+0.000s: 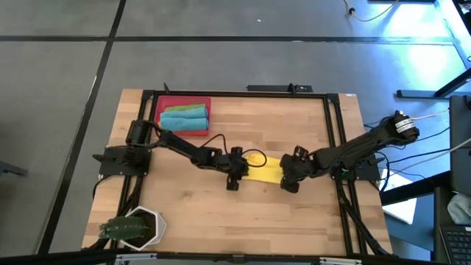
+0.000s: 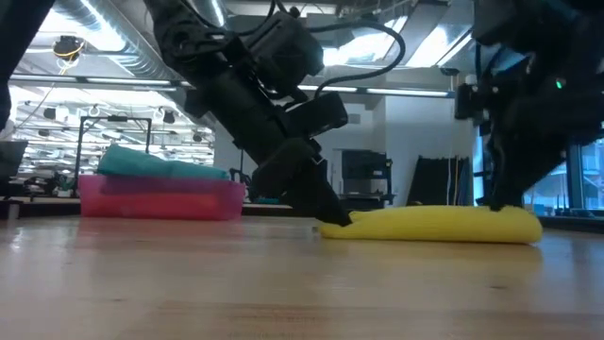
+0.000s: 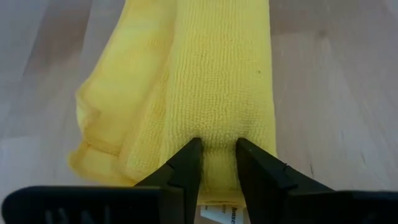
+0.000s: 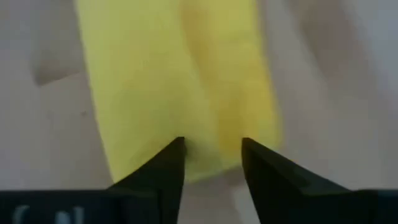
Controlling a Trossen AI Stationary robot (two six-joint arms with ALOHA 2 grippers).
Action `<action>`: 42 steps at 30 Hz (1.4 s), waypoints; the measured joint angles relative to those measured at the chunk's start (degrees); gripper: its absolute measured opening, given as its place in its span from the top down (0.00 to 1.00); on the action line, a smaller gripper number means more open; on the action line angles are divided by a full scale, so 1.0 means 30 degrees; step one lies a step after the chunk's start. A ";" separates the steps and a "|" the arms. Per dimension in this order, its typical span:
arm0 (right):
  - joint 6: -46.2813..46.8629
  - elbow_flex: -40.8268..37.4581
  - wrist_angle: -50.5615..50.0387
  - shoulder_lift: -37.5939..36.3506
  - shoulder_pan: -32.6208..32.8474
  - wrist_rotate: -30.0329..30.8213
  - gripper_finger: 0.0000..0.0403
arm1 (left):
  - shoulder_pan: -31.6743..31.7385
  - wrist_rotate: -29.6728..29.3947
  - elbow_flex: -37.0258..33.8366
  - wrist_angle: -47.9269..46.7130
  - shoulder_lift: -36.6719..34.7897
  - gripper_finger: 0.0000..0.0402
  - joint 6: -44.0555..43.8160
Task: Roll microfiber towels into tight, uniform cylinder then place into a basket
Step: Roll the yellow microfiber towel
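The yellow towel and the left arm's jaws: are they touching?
Touching. In the left wrist view, the left gripper has its jaws pressed into the end of the yellow towel, with cloth bunched between them.

Light wooden counter (image 1: 294,213) framed by dark rails, seen from above. Directly on it: a folded yellow towel (image 1: 266,168) lying lengthwise near the centre; a red basket (image 1: 166,104) at the far left corner, holding rolled teal and green towels (image 1: 184,117); and a white hexagonal pot (image 1: 141,228) with a green plant at the near left corner.
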 joint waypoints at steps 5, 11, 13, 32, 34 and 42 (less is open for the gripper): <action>-0.0601 0.3001 -0.3752 0.0000 0.0713 0.2178 0.55 | -0.0403 0.0138 0.0000 -0.0183 -0.0029 0.76 -0.1733; -0.4262 0.3444 0.2243 -0.0007 0.2615 0.2445 0.56 | -0.0855 0.1027 -0.0007 -0.0190 -0.0036 0.76 -0.4399; -0.5101 0.2945 0.4052 0.0070 0.3217 0.2322 0.57 | -0.1053 0.1102 -0.0015 -0.0192 -0.0036 0.76 -0.5588; -0.9551 0.2773 0.6596 0.6487 0.5645 0.4495 0.33 | -0.1961 0.1804 -0.0036 -0.0158 -0.0044 0.76 -0.8683; -0.9544 0.2833 0.5962 0.6790 0.5645 0.4963 0.30 | -0.1961 0.2070 -0.0036 -0.0158 -0.0044 0.76 -0.8705; -1.0867 0.2967 0.5064 0.7505 0.5703 0.5984 0.36 | -0.1961 0.2229 -0.0036 -0.0158 -0.0036 0.76 -0.8756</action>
